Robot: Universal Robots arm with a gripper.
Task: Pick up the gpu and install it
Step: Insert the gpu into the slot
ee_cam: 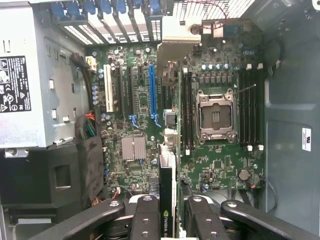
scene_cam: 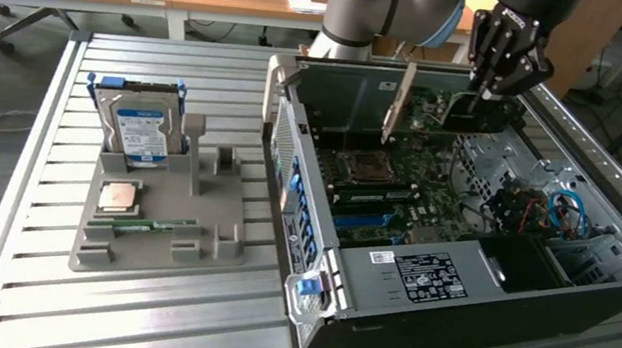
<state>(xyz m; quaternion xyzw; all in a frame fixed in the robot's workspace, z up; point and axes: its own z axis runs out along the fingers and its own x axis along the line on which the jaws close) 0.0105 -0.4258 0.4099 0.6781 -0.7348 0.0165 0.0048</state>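
The gpu [scene_cam: 469,116] hangs edge-down over the motherboard [scene_cam: 425,166] inside the open computer case [scene_cam: 313,254], its silver end bracket [scene_cam: 397,104] towards the exterior view's left. My gripper [scene_cam: 491,91] comes down from above and is shut on the card's top edge. In the wrist view the gpu [ee_cam: 167,165] appears edge-on between my two black fingers [ee_cam: 145,220], with my gripper [ee_cam: 170,212] above the motherboard's blue slot [ee_cam: 152,92] and black expansion slots. Its bracket [ee_cam: 172,47] points towards the case's rear wall. I cannot tell whether the card touches a slot.
A grey holder tray [scene_cam: 160,244] on the slatted metal table carries a hard drive [scene_cam: 139,128], a processor chip [scene_cam: 118,197] and a memory stick [scene_cam: 144,227]. In the case sit the power supply [scene_cam: 429,276], empty CPU socket [ee_cam: 216,116] and cables [scene_cam: 561,214]. Cluttered desks stand behind.
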